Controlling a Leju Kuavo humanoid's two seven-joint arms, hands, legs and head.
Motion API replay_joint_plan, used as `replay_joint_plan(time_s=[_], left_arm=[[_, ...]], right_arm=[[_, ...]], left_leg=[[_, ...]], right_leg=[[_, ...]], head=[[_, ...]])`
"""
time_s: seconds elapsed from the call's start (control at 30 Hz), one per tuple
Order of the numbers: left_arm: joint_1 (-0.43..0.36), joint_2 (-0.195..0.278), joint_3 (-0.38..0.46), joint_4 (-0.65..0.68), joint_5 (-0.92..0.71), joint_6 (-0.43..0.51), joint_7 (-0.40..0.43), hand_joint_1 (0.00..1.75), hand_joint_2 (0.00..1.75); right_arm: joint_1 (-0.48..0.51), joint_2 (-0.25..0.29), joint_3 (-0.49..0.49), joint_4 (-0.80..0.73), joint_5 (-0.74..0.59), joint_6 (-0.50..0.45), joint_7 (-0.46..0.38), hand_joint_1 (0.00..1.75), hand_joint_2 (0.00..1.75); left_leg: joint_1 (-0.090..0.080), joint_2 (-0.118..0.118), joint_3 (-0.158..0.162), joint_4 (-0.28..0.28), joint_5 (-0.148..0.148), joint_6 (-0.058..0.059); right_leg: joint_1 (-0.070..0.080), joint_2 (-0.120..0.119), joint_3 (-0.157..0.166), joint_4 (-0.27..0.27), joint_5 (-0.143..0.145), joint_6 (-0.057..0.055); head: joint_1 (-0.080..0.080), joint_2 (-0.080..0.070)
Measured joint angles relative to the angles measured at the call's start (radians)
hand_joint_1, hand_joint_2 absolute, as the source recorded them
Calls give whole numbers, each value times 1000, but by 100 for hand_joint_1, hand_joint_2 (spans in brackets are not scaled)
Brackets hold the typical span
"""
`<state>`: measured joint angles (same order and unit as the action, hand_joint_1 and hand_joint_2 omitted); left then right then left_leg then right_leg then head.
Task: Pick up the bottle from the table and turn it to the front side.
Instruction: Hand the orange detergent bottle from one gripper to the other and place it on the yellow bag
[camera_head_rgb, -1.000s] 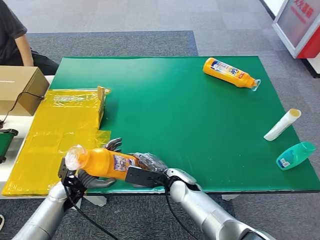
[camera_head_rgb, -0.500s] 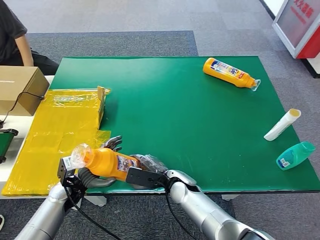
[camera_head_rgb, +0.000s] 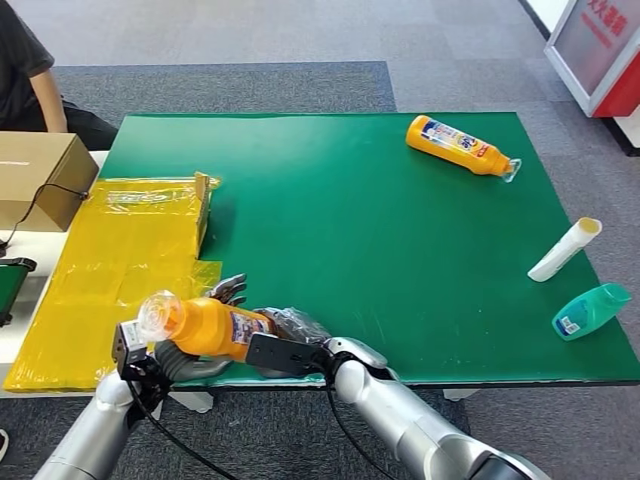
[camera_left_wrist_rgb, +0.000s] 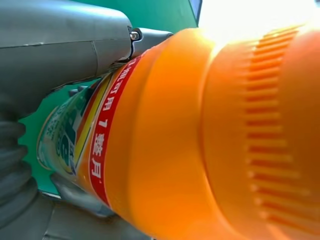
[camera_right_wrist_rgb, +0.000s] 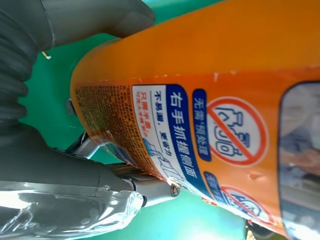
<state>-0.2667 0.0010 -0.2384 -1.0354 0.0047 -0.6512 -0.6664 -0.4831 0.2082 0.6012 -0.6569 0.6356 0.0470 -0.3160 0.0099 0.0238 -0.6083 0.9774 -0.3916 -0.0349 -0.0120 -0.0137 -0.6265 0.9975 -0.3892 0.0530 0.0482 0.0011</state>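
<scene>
An orange bottle (camera_head_rgb: 211, 327) with a clear cap (camera_head_rgb: 155, 315) lies almost level, held just above the near left edge of the green table (camera_head_rgb: 362, 230). My left hand (camera_head_rgb: 192, 360) cups its neck half from below, with fingers (camera_head_rgb: 226, 290) curling up behind it. My right hand (camera_head_rgb: 294, 325) grips the base end. In the left wrist view the bottle (camera_left_wrist_rgb: 181, 140) shows a ribbed orange shoulder and a red label band under my thumb (camera_left_wrist_rgb: 64, 55). In the right wrist view a label with blue text and red prohibition signs faces the camera on the bottle (camera_right_wrist_rgb: 226, 65), with my right hand (camera_right_wrist_rgb: 56, 175) around it.
A second orange bottle (camera_head_rgb: 460, 146) lies at the far right of the table. A white bottle (camera_head_rgb: 564, 249) and a teal bottle (camera_head_rgb: 590, 310) lie at the right edge. A yellow sheet (camera_head_rgb: 113, 270) covers the left side, beside a cardboard box (camera_head_rgb: 38, 175) and a seated person (camera_head_rgb: 26, 70).
The bottle's cap end has shifted slightly to the right and my left wrist has sunk a little. Both hands keep their hold.
</scene>
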Motion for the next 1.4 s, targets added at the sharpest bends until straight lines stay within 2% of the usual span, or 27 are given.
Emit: replay_joint_plan(time_s=[0.1,0.13,0.33,0.47,0.53,0.67,0.77,0.83,1.27,1.4], left_arm=[[10,0,0,-19,-9,15,0,175,175],[11,0,-1,-24,-17,31,0,175,175],[17,1,-6,-63,-121,238,0,175,175],[16,4,-4,-98,-334,449,25,175,175],[17,3,-1,-139,-503,563,100,175,175],[17,2,-1,-245,-897,739,335,175,175],[15,1,-1,-324,-1132,772,484,175,175],[14,0,-2,-359,-1193,772,528,175,175],[13,-1,-3,-418,-1218,772,541,175,175],[3,3,-5,-416,-1299,748,585,175,175]], right_arm=[[-2,3,0,7,-3,-1,-1,24,175],[-3,4,0,9,-3,-4,1,0,175],[15,3,-13,-1,-3,-34,27,0,175],[53,-6,-53,-43,12,-45,57,0,175],[79,-15,-81,-73,28,-47,76,0,175],[143,-29,-143,-147,72,-38,111,0,175],[188,-34,-193,-205,101,-26,130,0,175],[208,-35,-219,-233,111,-23,136,0,175],[240,-37,-270,-292,117,-14,139,0,175],[243,-37,-278,-299,124,-12,139,0,175]], left_leg=[[0,0,0,0,0,0],[0,0,0,0,0,0],[0,0,0,0,0,0],[0,0,0,0,0,0],[0,0,0,0,0,0],[0,0,0,0,0,0],[0,0,0,0,0,0],[0,0,0,0,0,0],[0,0,0,0,0,0],[0,0,0,0,0,0]], right_leg=[[0,0,0,0,0,0],[0,0,0,0,0,0],[0,0,0,0,0,0],[0,0,0,0,0,0],[0,0,0,0,0,0],[0,0,0,0,0,0],[0,0,0,0,0,0],[0,0,0,0,0,0],[0,0,0,0,0,0],[0,0,-1,0,0,0]], head=[[0,0],[0,0],[0,0],[0,0],[0,0],[0,0],[0,0],[0,0],[0,0],[0,0]])
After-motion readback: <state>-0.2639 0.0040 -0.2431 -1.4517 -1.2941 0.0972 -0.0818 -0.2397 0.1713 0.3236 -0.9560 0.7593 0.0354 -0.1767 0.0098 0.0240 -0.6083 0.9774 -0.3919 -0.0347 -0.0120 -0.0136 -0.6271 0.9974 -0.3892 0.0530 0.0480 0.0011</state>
